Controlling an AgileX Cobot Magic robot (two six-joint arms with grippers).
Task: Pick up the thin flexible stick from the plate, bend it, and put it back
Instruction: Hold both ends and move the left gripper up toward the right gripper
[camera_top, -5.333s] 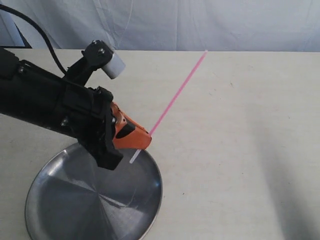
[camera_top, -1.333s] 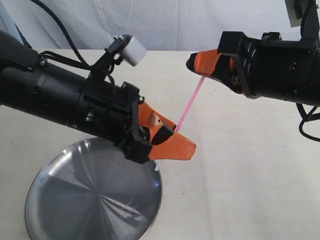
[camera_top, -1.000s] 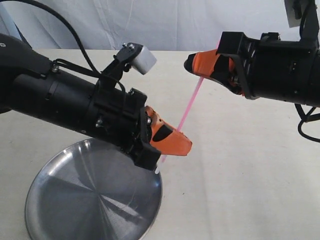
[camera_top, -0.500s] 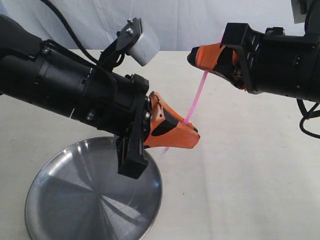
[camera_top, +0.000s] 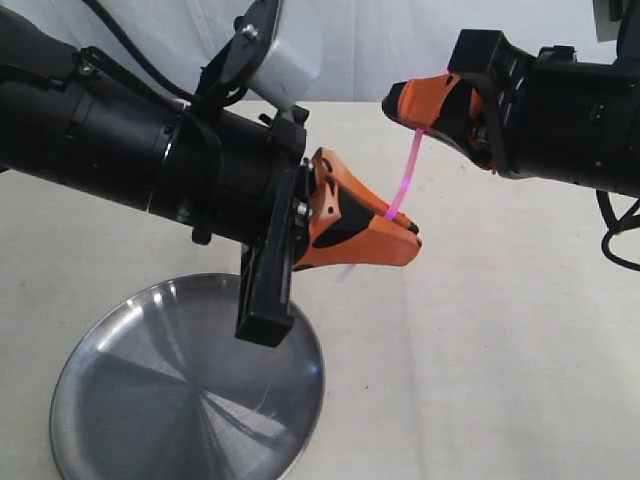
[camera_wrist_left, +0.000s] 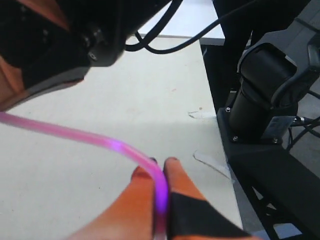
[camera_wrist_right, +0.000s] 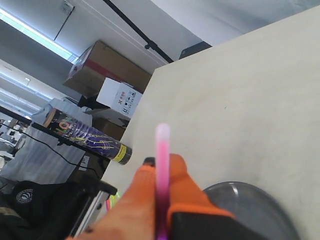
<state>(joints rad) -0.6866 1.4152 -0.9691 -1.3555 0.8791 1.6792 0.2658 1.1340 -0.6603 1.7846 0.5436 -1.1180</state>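
The thin pink stick (camera_top: 405, 180) hangs in the air between both grippers, curved into a bow. My left gripper (camera_top: 408, 232) is shut on its lower part; in the left wrist view the stick (camera_wrist_left: 95, 140) bends sharply out of the orange fingertips (camera_wrist_left: 159, 162). My right gripper (camera_top: 400, 108) is shut on the upper part, and the stick's whitish tip (camera_wrist_right: 162, 131) pokes out past its fingers (camera_wrist_right: 159, 162). The shiny steel plate (camera_top: 120, 430) lies on the table below the left arm, with nothing on it.
The beige table (camera_top: 500, 350) stretches to the right of the plate. A white cloth backdrop (camera_top: 380, 40) hangs behind. The other arm's black base (camera_wrist_left: 265, 100) stands off the table's edge. Boxes (camera_wrist_right: 115, 75) and a printed can (camera_wrist_right: 85, 135) sit beyond the table.
My left gripper has risen and moved right toward the right gripper. The stick between them has gone from straight to bowed. The right gripper has come in from the right.
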